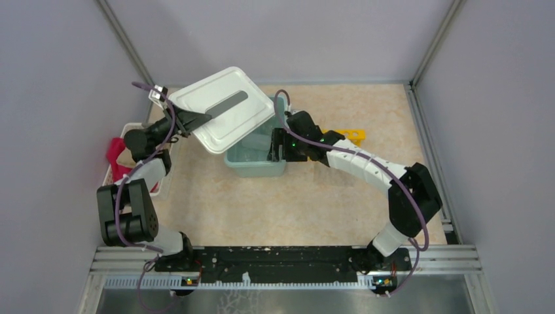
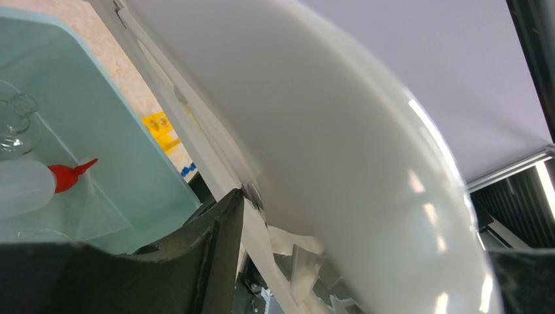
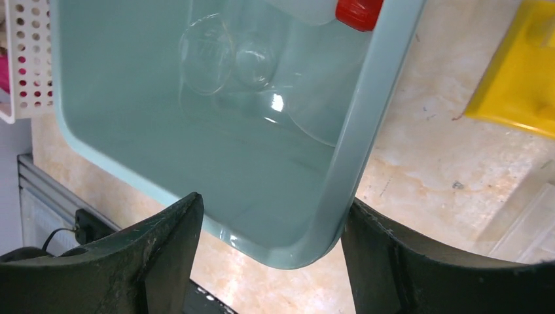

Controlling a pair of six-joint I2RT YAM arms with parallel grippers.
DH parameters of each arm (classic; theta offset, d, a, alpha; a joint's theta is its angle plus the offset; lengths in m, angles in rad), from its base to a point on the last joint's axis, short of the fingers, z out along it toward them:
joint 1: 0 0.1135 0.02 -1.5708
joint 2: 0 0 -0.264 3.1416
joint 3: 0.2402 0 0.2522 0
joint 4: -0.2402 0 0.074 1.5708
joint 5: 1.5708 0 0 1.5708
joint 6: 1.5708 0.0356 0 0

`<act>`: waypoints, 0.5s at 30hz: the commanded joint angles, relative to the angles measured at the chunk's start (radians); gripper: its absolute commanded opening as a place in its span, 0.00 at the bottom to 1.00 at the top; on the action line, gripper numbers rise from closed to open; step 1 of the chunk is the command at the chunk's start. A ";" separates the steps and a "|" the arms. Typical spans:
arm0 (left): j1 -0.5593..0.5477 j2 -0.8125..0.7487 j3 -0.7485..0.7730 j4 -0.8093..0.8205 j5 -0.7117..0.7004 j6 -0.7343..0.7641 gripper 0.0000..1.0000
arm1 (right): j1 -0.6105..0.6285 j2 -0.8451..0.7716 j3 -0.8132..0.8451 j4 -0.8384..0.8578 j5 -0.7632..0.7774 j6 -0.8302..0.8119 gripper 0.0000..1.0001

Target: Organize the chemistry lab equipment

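A beige bench is enclosed by grey walls. The lid is held above the bin by the left hand. Bottle and glassware are seen inside. The bin corner is straddled by the right hand; whether it grips cannot be told. The rack is seen just right of the bin.

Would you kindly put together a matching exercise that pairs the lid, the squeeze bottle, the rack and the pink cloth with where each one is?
Things:
1. lid
2. squeeze bottle
3. rack
4. pink cloth

Places:
A. in the basket
B. on the table, right of the bin
C. in the left gripper
D. lying in the bin

Pairs: 1-C, 2-D, 3-B, 4-A
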 commanded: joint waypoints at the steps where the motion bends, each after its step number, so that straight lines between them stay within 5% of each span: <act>1: -0.022 -0.008 -0.031 0.076 -0.007 0.002 0.00 | 0.013 -0.067 0.076 0.025 -0.029 0.017 0.74; 15: -0.130 0.041 -0.097 0.125 0.033 0.012 0.00 | -0.088 -0.334 0.034 -0.051 0.064 0.038 0.77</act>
